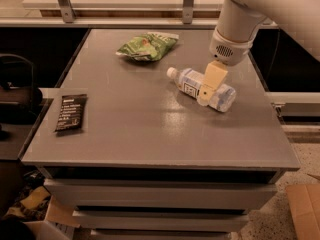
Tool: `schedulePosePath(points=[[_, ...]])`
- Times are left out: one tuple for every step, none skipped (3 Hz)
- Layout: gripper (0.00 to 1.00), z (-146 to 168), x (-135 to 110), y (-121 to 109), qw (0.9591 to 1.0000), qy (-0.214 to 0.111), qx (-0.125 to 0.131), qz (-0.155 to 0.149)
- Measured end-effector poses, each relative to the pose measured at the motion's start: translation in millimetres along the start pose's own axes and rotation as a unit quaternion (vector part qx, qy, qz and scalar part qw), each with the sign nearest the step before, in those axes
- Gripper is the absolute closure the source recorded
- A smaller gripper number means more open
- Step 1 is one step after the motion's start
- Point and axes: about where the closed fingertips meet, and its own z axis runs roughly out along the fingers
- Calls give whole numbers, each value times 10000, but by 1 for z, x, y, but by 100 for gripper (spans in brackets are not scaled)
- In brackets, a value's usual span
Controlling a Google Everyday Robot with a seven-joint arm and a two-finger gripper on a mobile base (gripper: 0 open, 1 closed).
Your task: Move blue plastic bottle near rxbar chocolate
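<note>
The blue plastic bottle (pixel 188 83) lies on its side on the right half of the grey table (pixel 150 139), with its white cap pointing left. My gripper (pixel 206 98) hangs from the white arm at the upper right and is down over the bottle's middle, hiding part of its label. The rxbar chocolate (pixel 71 112), a flat black wrapper, lies near the table's left edge, far from the bottle.
A green snack bag (pixel 146 46) lies at the back middle of the table. A metal railing (pixel 187 1) runs behind the table. A dark chair (pixel 17 91) stands at the left. Cardboard (pixel 305 209) lies on the floor at the lower right.
</note>
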Motion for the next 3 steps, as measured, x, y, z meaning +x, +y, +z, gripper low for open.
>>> schedulePosePath(points=[[0,17,-13,0,9999,59,-125,93],[18,28,-21,0,9996,144,-198,145],[41,36,-26,2,9992,201,-272,200]])
